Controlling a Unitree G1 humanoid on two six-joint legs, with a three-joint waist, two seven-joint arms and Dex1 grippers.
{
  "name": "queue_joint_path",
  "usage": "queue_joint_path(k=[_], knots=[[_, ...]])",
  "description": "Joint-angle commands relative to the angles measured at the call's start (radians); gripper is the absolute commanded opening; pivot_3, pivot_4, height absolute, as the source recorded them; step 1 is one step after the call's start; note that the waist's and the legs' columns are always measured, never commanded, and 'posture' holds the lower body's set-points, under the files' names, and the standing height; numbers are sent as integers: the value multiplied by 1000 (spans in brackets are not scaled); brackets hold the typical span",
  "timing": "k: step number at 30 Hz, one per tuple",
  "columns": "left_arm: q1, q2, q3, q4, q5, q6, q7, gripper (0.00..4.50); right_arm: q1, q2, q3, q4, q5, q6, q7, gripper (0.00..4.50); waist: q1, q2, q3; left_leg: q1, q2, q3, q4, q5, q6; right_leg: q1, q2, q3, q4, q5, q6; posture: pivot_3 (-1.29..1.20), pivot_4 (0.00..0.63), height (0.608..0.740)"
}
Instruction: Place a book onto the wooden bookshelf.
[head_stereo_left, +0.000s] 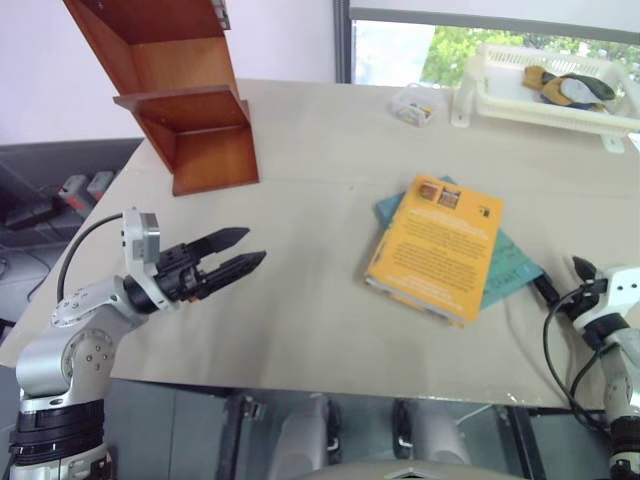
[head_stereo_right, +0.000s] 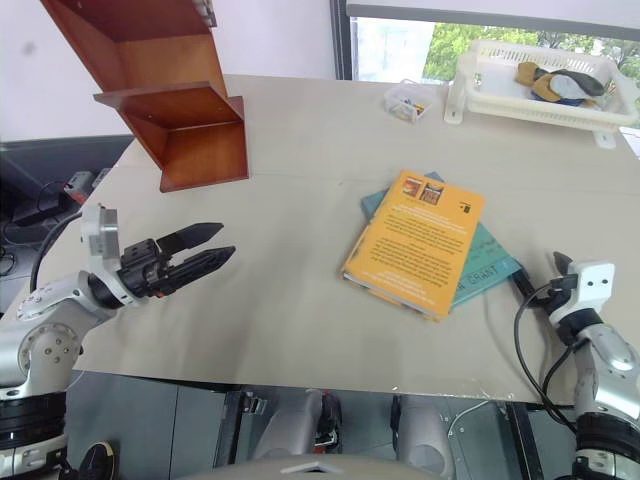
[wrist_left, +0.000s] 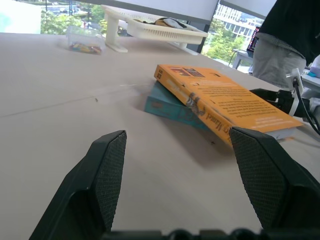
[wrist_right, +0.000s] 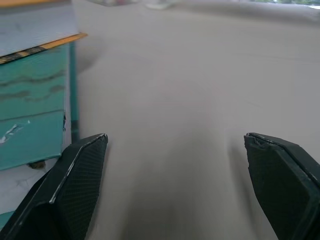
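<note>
Lying on a teal book (head_stereo_left: 505, 265), the orange book (head_stereo_left: 437, 246) sits just left of the right claw (head_stereo_left: 565, 280), whose fingers are spread, one of them at the teal book's corner; the left claw (head_stereo_left: 240, 250), also spread, waits well short, with the bookshelf (head_stereo_left: 190, 110) beyond it.

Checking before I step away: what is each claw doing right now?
Left claw: open, holding nothing.
Right claw: open, holding nothing, beside the teal book.

Dark print in lines across the orange cover of the book (head_stereo_left: 437, 247), too small to read. Spine lettering in the left wrist view ending in what looks like "Mind". Dark letters on the teal book (head_stereo_right: 482, 269), perhaps "GRANT", unsure.
</note>
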Motion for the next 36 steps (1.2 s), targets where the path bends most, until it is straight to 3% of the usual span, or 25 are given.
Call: queue_joint_path(k=[1, 17, 28, 36], knots=[[11, 18, 18, -43, -9, -16, -8, 3626, -34, 19, 30, -27, -1, -15, 13, 4500, -2, 0, 0, 0, 0, 0, 0, 0, 0, 0, 0, 0, 0, 0, 0, 0, 150, 712], [52, 4, 21, -79, -15, -27, 11, 3626, -279, 129, 152, 163, -93, -72, -16, 4500, -6, -1, 0, 1, 1, 1, 0, 1, -2, 0, 0, 1, 1, 0, 0, 0, 150, 712], [70, -15, 32, -95, -45, -8, 50, 3626, -407, 147, 183, 312, -115, -143, 24, 4500, -23, -1, 0, 1, 1, 1, 0, 1, -2, 0, 3, 1, 1, 2, -4, 0, 150, 712], [-203, -37, -43, 137, -111, 236, 189, 3626, -312, 55, 181, 105, -82, -52, 103, 4500, -4, -1, 1, 2, 0, 0, 0, 3, -1, 2, 4, 0, 2, 1, 0, 0, 150, 712]])
